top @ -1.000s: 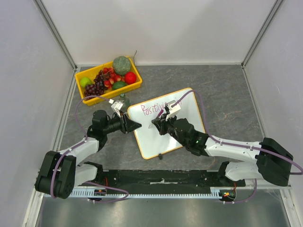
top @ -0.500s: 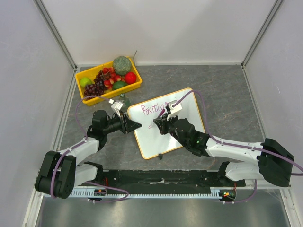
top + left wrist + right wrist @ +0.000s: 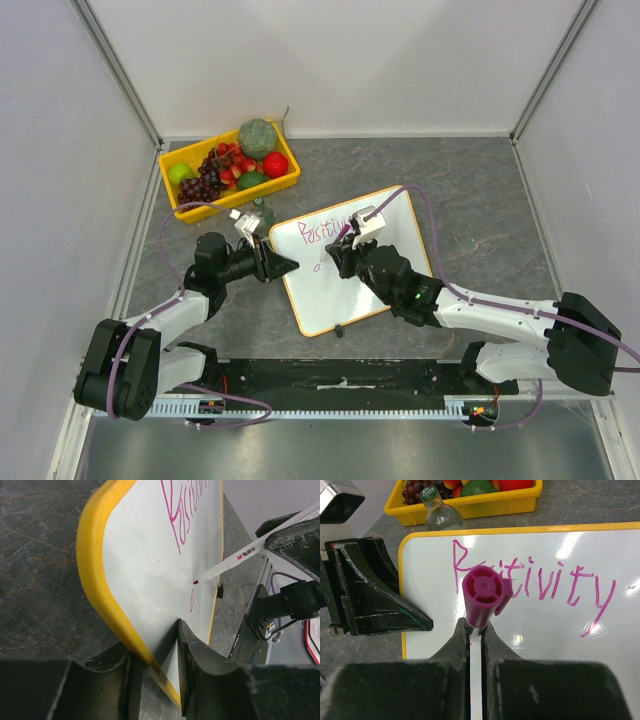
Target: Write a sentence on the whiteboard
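The whiteboard (image 3: 335,300) lies tilted across the table, white with a yellow frame. My left gripper (image 3: 288,265) is shut on its left edge, one finger under the frame and one on the white face (image 3: 150,570). The sentence (image 3: 545,582) reads "Positivity" in pink along the top. A white marker (image 3: 245,555) with a magenta cap (image 3: 482,592) is clamped upright in my right gripper (image 3: 475,625). Its tip hovers just above the board, over a short pink stroke (image 3: 191,600) that starts a second line. In the top view my right gripper (image 3: 340,258) sits over the board's middle and right half.
A yellow tray (image 3: 240,202) of fruit stands at the back left. A small green-capped glass bottle (image 3: 262,213) stands between the tray and the board's top left corner. One black foot shows on the board's near edge (image 3: 342,328).
My right gripper with the marker shifted slightly towards the far side, and a short pink stroke now shows below the first line. The left gripper and the board stayed put.
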{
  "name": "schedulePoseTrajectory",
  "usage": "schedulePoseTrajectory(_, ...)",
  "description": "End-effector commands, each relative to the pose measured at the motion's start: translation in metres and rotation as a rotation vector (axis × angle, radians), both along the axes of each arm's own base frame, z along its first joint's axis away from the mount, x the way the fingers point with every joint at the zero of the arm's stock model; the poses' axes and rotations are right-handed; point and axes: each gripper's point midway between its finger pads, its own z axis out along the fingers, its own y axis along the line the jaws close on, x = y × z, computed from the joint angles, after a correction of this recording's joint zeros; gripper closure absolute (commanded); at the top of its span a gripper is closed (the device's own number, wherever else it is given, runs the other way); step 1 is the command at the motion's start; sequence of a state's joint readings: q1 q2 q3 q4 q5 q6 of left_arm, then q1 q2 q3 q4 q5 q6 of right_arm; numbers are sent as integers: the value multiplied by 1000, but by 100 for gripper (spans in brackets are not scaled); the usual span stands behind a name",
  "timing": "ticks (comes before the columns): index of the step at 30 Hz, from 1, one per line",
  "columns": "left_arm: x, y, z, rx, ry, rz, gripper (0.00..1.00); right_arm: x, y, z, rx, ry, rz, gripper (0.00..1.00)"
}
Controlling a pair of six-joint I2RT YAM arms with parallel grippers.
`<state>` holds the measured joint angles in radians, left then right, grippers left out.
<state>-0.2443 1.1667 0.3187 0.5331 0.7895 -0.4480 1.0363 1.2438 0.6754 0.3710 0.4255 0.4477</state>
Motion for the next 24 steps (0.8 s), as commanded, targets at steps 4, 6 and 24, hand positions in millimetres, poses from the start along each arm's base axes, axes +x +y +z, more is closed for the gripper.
schedulePoseTrajectory(4,0,0,-9,47,-29,-17,98,1,0,-3,-6,8,-3,100)
schedulePoseTrajectory(6,0,0,-8,46,-30,-19,98,-2,-1,-8,-12,21,5,100)
schedulePoseTrajectory(24,0,0,-8,47,-33,-18,98,-3,-14,-5,-19,12,-19,100)
